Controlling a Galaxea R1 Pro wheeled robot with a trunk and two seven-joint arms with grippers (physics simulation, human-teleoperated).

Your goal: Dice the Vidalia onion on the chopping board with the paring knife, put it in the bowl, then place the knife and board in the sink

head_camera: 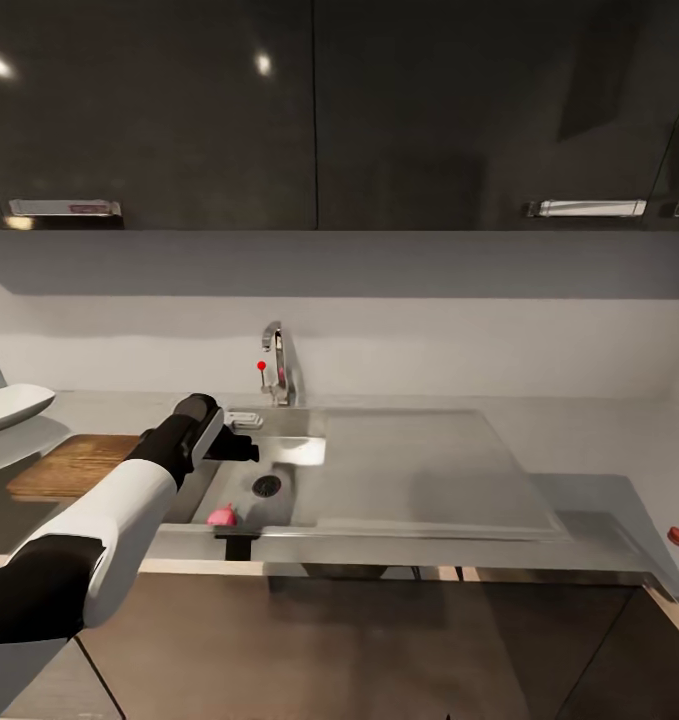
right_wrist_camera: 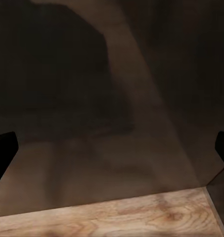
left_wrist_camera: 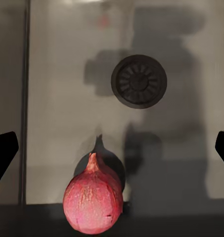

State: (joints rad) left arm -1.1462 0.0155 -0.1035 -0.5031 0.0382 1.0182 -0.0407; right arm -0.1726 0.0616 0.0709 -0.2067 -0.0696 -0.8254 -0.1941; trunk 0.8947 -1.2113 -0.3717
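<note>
At the left of the head view the bowl (head_camera: pixel 9 406) and chopping board (head_camera: pixel 74 466) wait on the countertop (head_camera: pixel 619 430). My left gripper (head_camera: pixel 241 449), fingers spread and empty, hangs over the sink (head_camera: pixel 429 480). The whole pink Vidalia onion (head_camera: pixel 222 516) lies by the basin's near wall, so I judge I'm at the pick-up: I need to descend and close around it. My right gripper's (right_wrist_camera: pixel 112 148) fingers are spread too, holding nothing.
</note>
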